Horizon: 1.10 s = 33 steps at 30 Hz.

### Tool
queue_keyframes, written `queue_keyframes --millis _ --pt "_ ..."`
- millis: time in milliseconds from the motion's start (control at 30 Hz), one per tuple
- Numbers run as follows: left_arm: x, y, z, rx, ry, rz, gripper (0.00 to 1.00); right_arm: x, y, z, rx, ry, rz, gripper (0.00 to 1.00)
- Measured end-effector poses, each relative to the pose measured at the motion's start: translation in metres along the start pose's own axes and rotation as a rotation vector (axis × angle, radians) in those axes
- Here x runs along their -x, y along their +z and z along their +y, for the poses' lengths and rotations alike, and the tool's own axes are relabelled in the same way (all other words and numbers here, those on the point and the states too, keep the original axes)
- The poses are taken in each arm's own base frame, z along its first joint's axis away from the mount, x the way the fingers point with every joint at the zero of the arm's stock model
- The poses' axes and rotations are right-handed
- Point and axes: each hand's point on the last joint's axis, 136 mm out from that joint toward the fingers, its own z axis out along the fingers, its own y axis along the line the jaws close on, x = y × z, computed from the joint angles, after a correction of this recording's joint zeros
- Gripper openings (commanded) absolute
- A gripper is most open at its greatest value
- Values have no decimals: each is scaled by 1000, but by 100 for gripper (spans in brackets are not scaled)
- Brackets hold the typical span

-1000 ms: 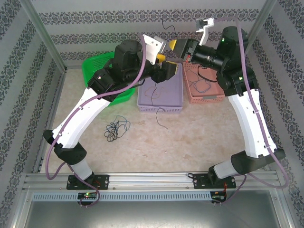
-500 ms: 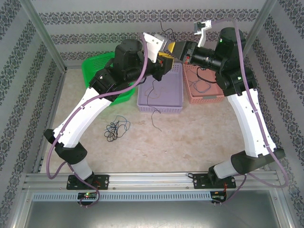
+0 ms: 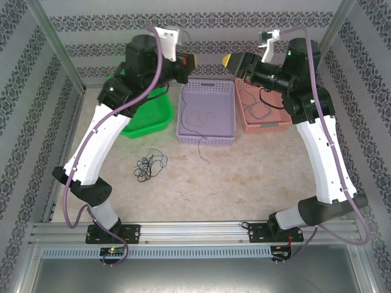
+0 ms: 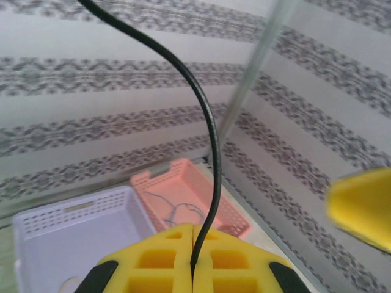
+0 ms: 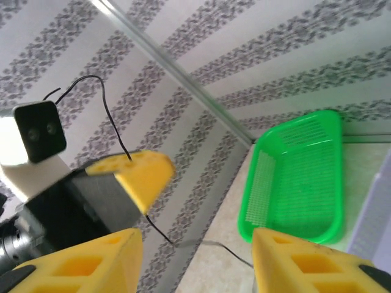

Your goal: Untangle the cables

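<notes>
- High above the table (image 3: 256,177), one black cable (image 4: 211,140) is clamped in my fully closed left gripper (image 4: 193,250), held up so it hangs free.
- Opposite, my right gripper (image 5: 195,247) stands part open and empty, having just let go of the strand.
- Below, a small tangle (image 3: 148,166) lies on the table, with sorted strands in the purple basket (image 3: 206,85) and pink basket (image 3: 264,127).

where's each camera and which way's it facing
top external: above and behind, looking down at the table and both arms
left wrist: looks along the shut left gripper pinching a black cable, toward purple basket and pink basket
right wrist: looks past the open right gripper toward the green basket
shared: both wrist views show that cable
</notes>
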Motion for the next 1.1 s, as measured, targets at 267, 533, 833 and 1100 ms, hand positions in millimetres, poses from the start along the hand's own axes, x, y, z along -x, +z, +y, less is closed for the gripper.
queue_keyframes --millis 267,533,833,1100 --pt "24 -18 91 174 -98 -44 0 -9 -24 0 -40 -19 -35 53" --pt "71 -52 166 313 -144 -182 0 -27 -19 -20 -76 14 1 52" --pt "60 -29 230 380 -183 -153 0 -43 -9 -27 -80 32 43 52" --pt "62 -16 257 385 -203 -160 0 -55 -1 -40 -101 55 75 51"
